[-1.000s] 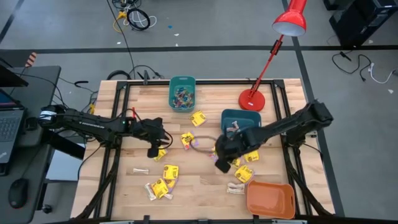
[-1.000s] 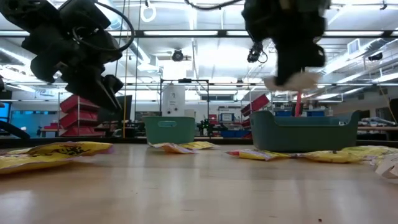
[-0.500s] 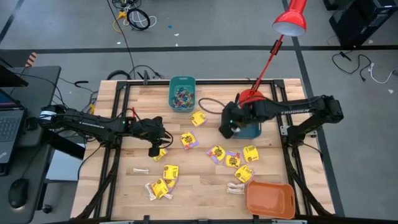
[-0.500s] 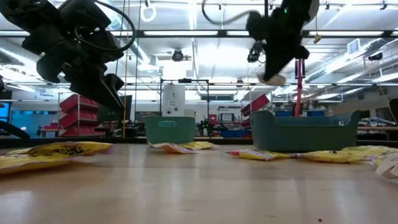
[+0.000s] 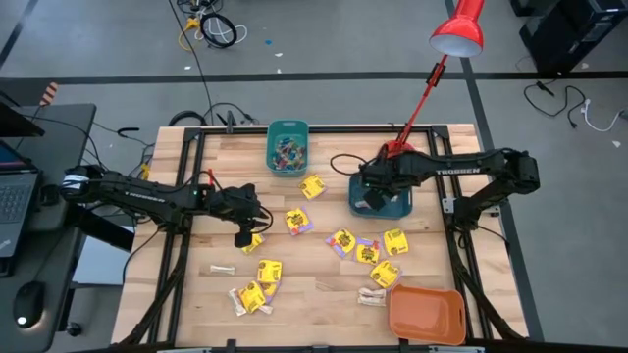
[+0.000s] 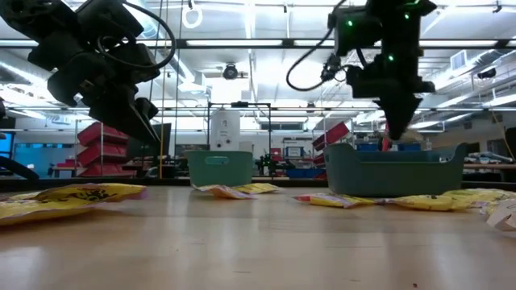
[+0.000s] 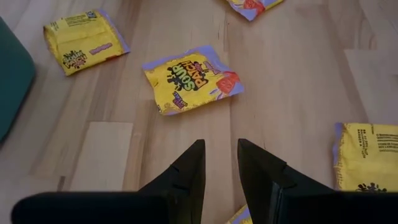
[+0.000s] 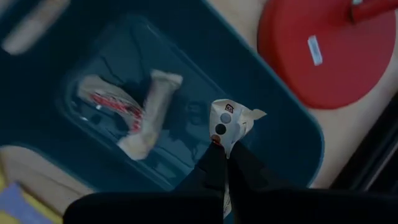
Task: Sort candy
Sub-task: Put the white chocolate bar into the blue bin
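1. The right gripper (image 8: 225, 149) hangs over the dark teal plastic bin (image 5: 381, 194) on the right half of the table (image 5: 324, 284), in front of the red lamp base (image 5: 397, 155). That placing reads as the drop-off point for one kind of sweet, since two pale whitish stick-shaped pieces (image 8: 140, 121) already lie on the bin's floor.
2. Its fingers (image 8: 214, 165) are pressed together, pinching a small pale wrapped candy (image 8: 229, 123) by one end, so the sweet pokes out beyond the tips, directly above the bin's inside.
3. The left gripper (image 7: 219, 163) waits low over the left half of the table, pointed at a square yellow packet with dark print (image 7: 189, 78) lying flat on the wood; probably the next pick.
4. Its fingers (image 7: 186, 174) stand slightly apart, holding and touching nothing.
5. More yellow packets (image 5: 258, 284) lie scattered across the near and middle table; the small light teal bin (image 5: 287, 147) at the far edge holds tiny coloured pieces, and the orange plastic bin (image 5: 426, 314) sits at the near right corner.
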{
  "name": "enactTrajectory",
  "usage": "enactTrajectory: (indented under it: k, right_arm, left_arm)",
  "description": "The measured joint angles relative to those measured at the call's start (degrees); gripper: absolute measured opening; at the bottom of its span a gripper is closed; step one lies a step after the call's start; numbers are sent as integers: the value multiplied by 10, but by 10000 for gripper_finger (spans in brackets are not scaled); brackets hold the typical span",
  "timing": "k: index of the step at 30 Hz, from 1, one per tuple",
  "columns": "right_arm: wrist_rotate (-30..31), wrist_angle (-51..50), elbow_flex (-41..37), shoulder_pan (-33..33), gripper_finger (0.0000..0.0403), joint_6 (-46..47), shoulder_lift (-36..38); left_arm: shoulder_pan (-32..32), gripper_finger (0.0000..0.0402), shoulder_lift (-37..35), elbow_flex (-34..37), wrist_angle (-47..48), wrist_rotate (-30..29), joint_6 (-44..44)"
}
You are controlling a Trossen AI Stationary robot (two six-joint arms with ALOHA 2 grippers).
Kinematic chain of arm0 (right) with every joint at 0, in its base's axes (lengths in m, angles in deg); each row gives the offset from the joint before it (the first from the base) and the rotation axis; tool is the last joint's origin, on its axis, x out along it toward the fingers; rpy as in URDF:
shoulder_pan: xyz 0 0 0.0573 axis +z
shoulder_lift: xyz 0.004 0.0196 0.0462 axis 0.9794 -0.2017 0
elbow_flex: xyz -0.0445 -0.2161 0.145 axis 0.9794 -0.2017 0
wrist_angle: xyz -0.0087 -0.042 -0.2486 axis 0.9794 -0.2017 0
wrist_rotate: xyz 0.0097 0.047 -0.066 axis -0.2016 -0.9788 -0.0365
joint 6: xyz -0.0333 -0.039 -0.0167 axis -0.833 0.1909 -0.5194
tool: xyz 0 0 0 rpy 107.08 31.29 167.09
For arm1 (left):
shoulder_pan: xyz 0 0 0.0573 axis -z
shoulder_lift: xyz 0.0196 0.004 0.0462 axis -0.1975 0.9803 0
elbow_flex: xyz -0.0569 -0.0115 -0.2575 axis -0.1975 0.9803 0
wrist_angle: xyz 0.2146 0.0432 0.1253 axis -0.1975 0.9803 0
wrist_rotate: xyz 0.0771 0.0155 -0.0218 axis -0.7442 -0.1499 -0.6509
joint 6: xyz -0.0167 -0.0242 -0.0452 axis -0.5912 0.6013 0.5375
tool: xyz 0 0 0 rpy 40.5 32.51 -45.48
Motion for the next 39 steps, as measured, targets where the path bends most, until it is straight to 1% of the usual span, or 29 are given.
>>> enactTrajectory:
  k: [5, 14, 18, 28, 30, 32, 36, 39]
  right_arm:
    - [-3, 3, -39, 4, 1, 18, 0]
    - [-3, 66, -98, 4, 8, 30, 0]
    - [-3, 70, -104, 4, 23, 40, 0]
    - [-4, 69, -102, 4, 75, 43, 0]
    - [-8, 48, -90, 6, 81, 41, 0]
    - [-6, 30, -72, 9, 83, 41, 6]
    - [20, 22, -34, 21, 81, 29, 37]
    - [60, 41, -8, 37, 79, 16, 66]
  left_arm:
    - [9, 97, 0, 0, 0, 0, 11]
    - [15, 97, 0, 0, -2, -1, 14]
    - [15, 97, 0, 0, -2, -1, 14]
    - [15, 97, 0, 0, -2, 0, 18]
    - [15, 97, 0, 0, -1, 17, 38]
    - [15, 97, 0, -7, 22, 60, 62]
    - [16, 97, 0, -42, 125, 151, 113]
    - [27, 97, 0, -69, 204, 186, 137]
